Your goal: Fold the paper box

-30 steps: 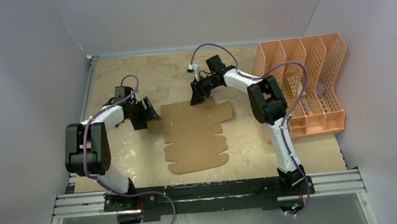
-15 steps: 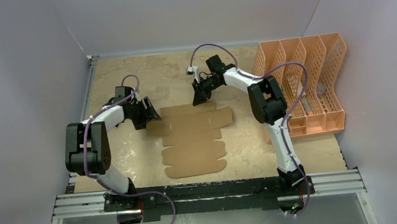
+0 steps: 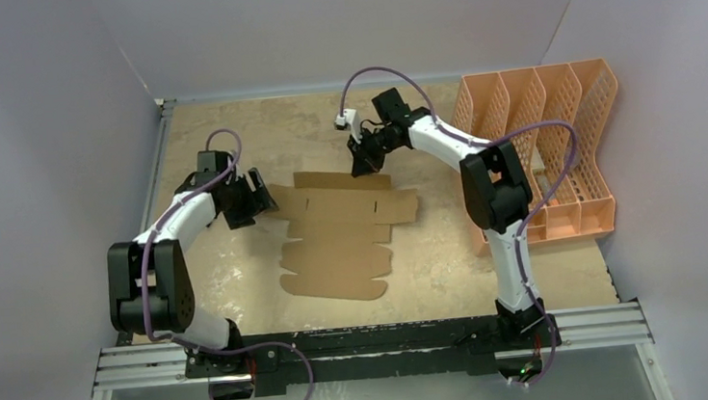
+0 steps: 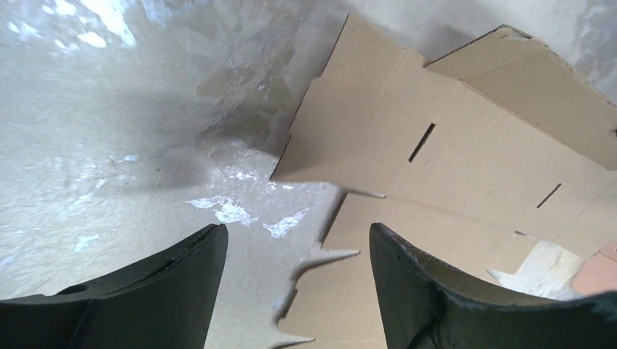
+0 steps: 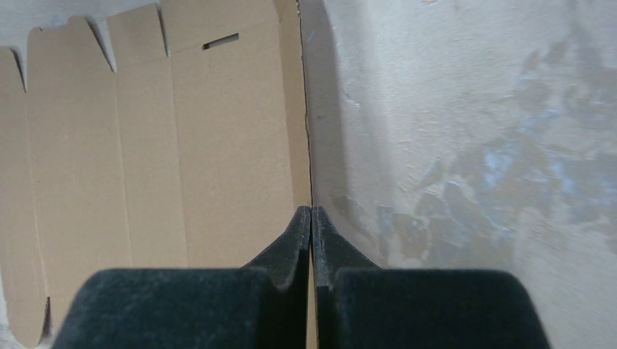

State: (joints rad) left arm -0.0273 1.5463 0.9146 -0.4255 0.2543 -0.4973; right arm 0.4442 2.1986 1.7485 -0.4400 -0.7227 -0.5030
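from above, the box (image 3: 339,235) lies flat, my left gripper (image 3: 258,197) just beside its left edge, right gripper (image 3: 364,160) at its far edge. left wrist: jaws wide, empty. right wrist: jaws pinched on that far edge; first fold starting, next i lift it.

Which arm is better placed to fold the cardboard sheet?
Right. The right gripper is shut on the paper box at its far edge; the left gripper is open beside the left flap, holding nothing.

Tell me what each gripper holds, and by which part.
The right gripper pinches the paper box by its far edge. The left gripper, open, holds nothing.
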